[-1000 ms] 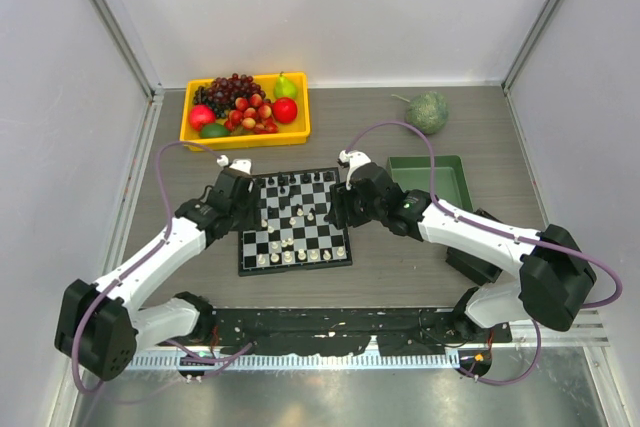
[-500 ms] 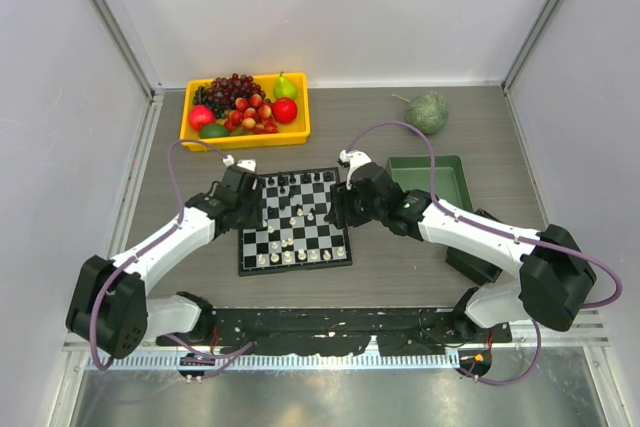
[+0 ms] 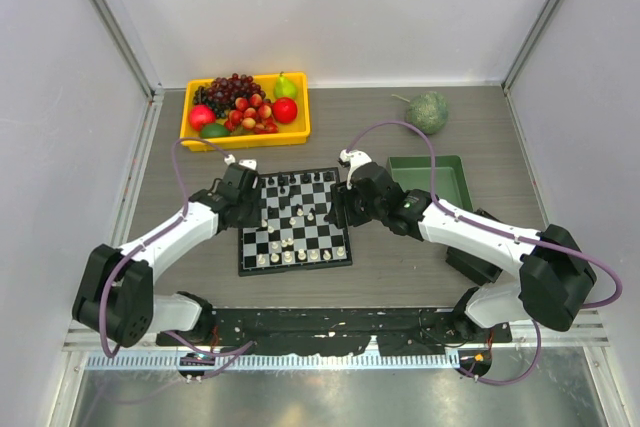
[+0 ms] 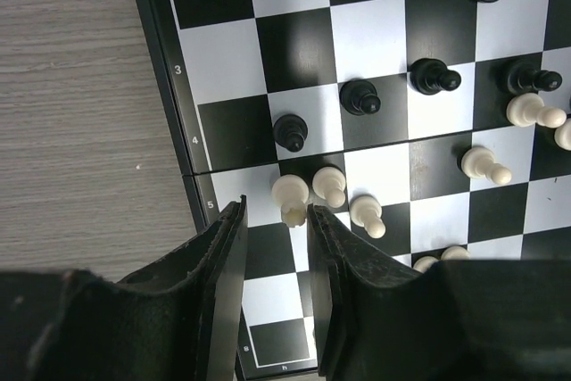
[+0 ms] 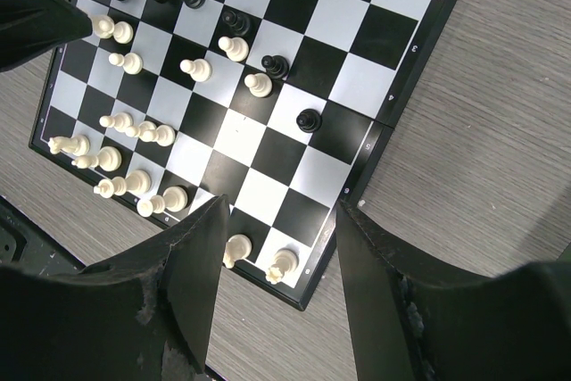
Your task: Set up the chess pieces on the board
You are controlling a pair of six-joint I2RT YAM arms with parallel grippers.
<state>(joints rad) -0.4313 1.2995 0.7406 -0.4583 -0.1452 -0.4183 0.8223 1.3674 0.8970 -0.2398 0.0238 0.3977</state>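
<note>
The board (image 3: 320, 232) lies in the middle of the table, with cream-white and black chess pieces scattered over it. My left gripper (image 3: 258, 205) hovers over its left edge. In the left wrist view its jaws (image 4: 275, 211) stand a narrow gap apart, open, with a white piece (image 4: 290, 195) right at the tips, close to the right finger. Black pieces (image 4: 290, 131) stand just beyond it. My right gripper (image 3: 338, 209) hangs over the board's right edge, open and holding nothing (image 5: 281, 207). Two white pieces (image 5: 236, 247) stand on the edge row below it.
A yellow tray (image 3: 246, 137) of fruit stands behind the board. A green tray (image 3: 428, 160) sits to the right, beside my right arm. A round green object (image 3: 428, 112) lies at the back right. A dark box (image 3: 470, 262) sits under the right arm.
My left arm has swung its elbow inward and the wrist has edged toward the board's left edge, while its jaws have narrowed. The right arm has not moved.
</note>
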